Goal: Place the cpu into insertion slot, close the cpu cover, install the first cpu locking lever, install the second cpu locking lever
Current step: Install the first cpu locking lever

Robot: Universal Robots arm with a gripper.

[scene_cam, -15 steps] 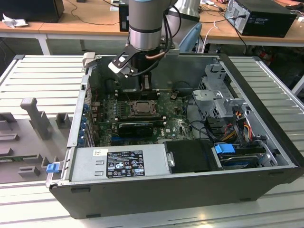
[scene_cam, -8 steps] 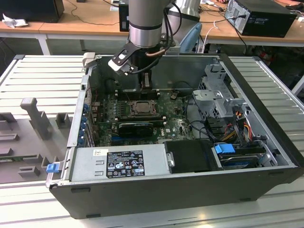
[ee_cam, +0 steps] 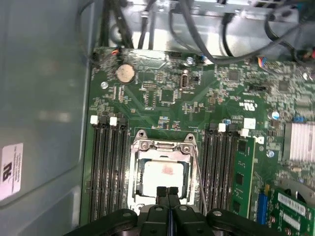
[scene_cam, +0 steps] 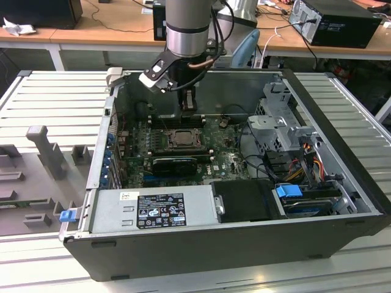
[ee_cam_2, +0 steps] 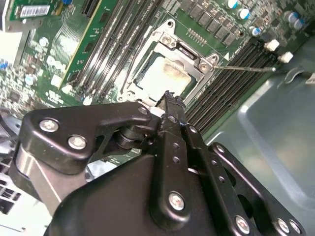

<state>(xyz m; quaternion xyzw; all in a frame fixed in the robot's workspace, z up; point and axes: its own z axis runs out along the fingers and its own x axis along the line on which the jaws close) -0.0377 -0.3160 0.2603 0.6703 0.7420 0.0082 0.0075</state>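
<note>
I am reaching down from the upper middle of the exterior view into the open computer case, which is lying on its side on the ribbed metal surface. My pincer is hanging just above the insertion slot, on the side nearer the case's back wall. Its two fingertips are pressing flat against each other in both wrist views, leaving no gap, and they are gripping nothing.

The cpu is already sitting in the slot, its pale face showing through the square window of the cpu cover. The cover is lying down flat over the chip, framing it on all sides. In both wrist views my closed tips are hovering right at the edge of that window, just beside the chip. I cannot tell whether they are touching the metal or floating a little over it.

A thin lever rod is running along one side of the socket, between the cover and the nearest bank of long black memory slots. In the second wrist view its free end is reaching out across those slots.

The green circuit board is surrounding the socket, with a round coin battery sitting well apart from my tips.
</note>
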